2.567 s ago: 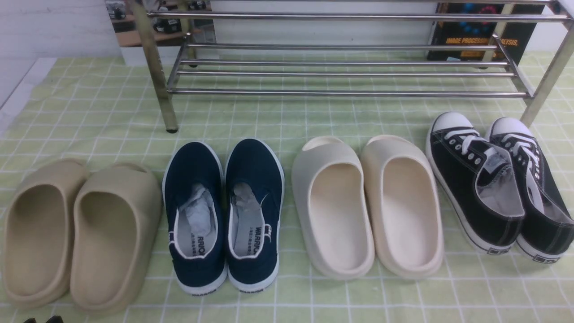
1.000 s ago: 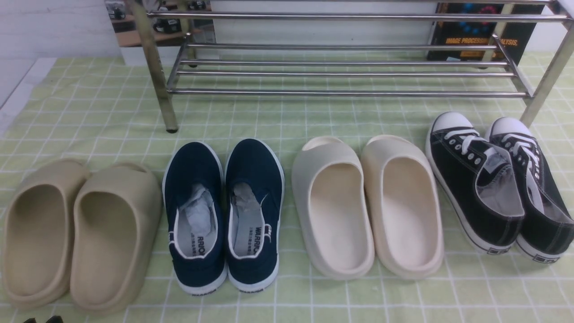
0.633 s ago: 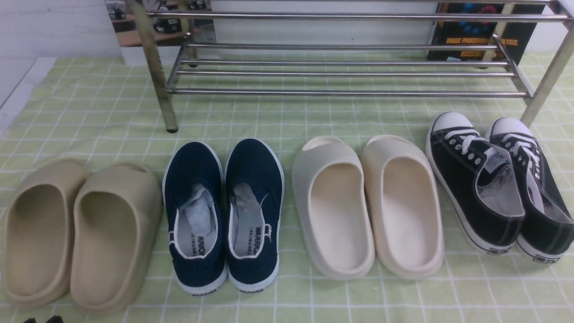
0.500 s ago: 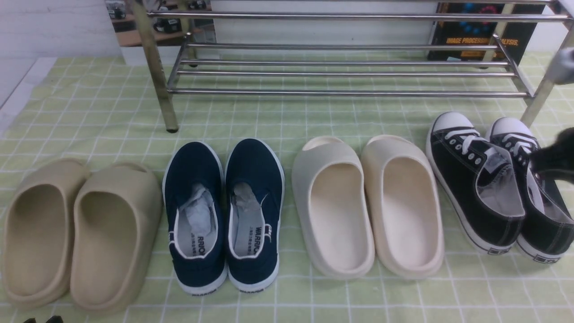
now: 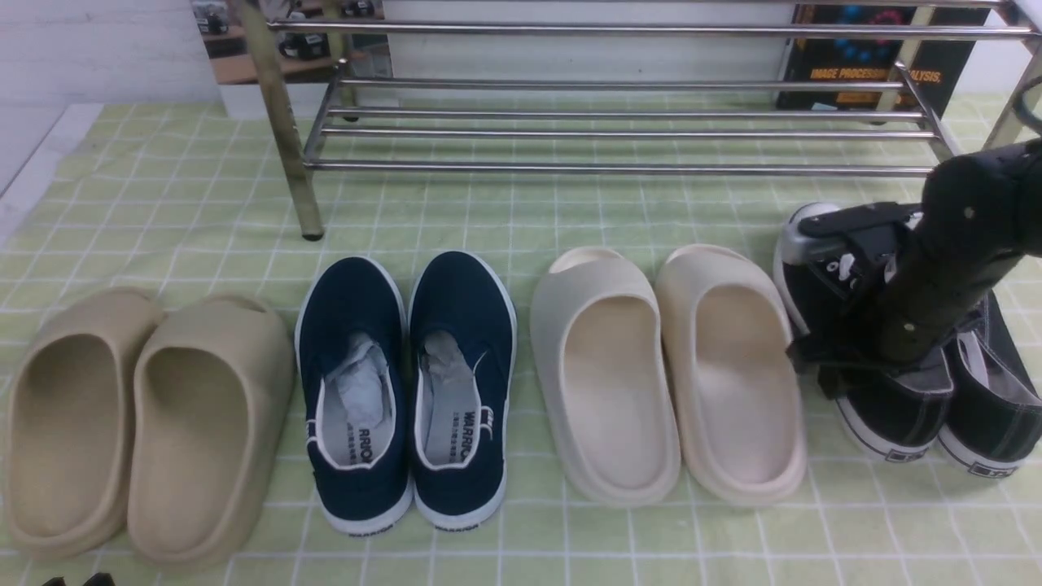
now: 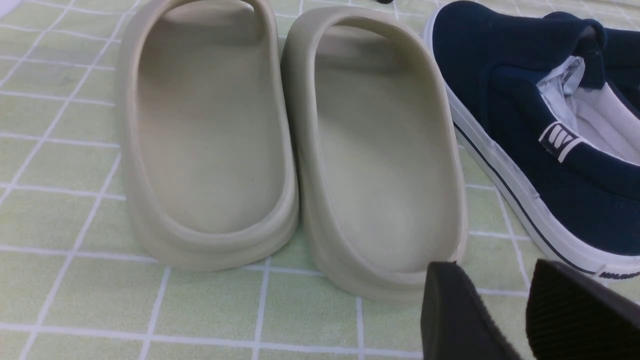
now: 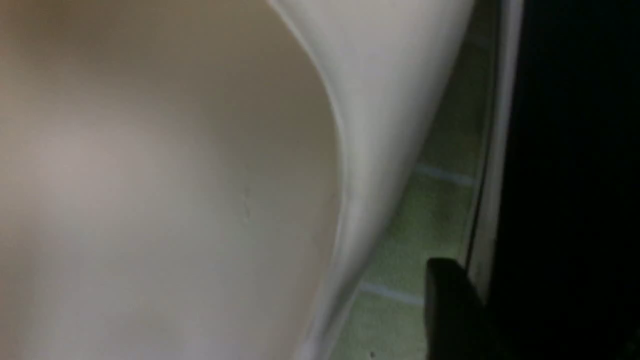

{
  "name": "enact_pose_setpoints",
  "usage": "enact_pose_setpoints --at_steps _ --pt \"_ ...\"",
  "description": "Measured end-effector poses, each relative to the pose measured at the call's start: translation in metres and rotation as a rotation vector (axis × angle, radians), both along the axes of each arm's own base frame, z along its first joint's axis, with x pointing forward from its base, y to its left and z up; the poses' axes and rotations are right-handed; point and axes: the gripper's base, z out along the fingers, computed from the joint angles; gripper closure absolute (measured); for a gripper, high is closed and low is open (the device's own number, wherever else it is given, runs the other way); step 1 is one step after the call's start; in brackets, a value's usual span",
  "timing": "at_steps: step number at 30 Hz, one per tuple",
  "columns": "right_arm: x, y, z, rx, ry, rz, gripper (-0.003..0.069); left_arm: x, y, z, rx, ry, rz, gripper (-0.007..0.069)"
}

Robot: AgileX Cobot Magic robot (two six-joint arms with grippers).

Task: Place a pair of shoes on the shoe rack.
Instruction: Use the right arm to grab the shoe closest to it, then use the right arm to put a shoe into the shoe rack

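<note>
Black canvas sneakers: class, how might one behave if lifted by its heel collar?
Probably floppy above: the black canvas sneakers have thin canvas sides. Likely steady when pushed, given their flat striped soles. Perhaps light; weight isn't visible.

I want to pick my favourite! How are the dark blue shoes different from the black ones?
The dark blue shoes have paper stuffed inside; the black sneakers show grey lining. Nothing covers the blue pair; the right arm hangs over the black pair. Both have white-edged soles and point toward the shoe rack.
</note>
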Motion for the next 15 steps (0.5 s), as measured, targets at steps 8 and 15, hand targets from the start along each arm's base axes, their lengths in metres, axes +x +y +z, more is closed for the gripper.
enact_pose_setpoints --at_steps 8,15 --pt "0.002 0.004 0.025 -0.027 0.026 -0.015 0.0631 0.000 0.000 0.000 0.000 0.000 0.000 0.0386" --pt "0.012 0.038 0.102 -0.026 -0.066 0.071 0.0629 0.000 0.000 0.000 0.000 0.000 0.000 0.0386"
